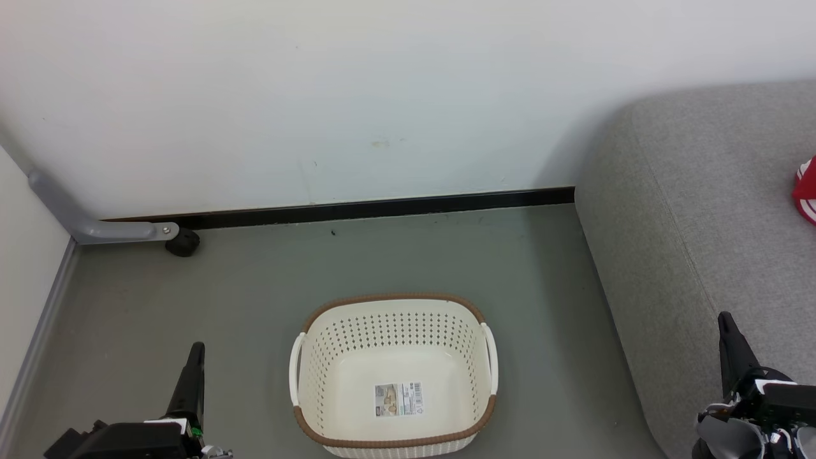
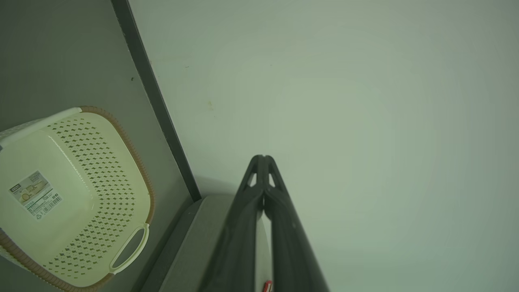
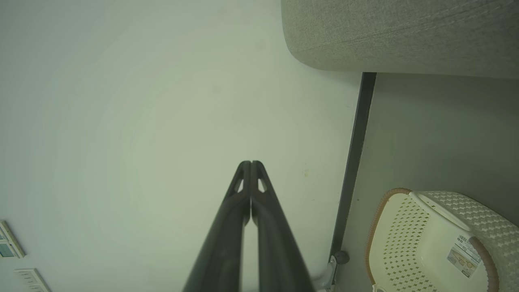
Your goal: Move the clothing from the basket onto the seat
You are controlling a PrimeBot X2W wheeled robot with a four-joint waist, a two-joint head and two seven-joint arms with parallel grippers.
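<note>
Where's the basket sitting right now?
In the head view the basket stands on the grey floor at bottom centre, between the left tool and right tool, with the seat to its right; it is empty but for a paper label.

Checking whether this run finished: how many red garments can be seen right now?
1: a red-and-white piece on the seat, cut by the head view's right edge. The basket holds just its label. More may lie out of frame.

Bright, even head view with a soft shadow beside the seat (image 1: pixel 669 210); both wrist views dim, green-tinted, vignetted
</note>
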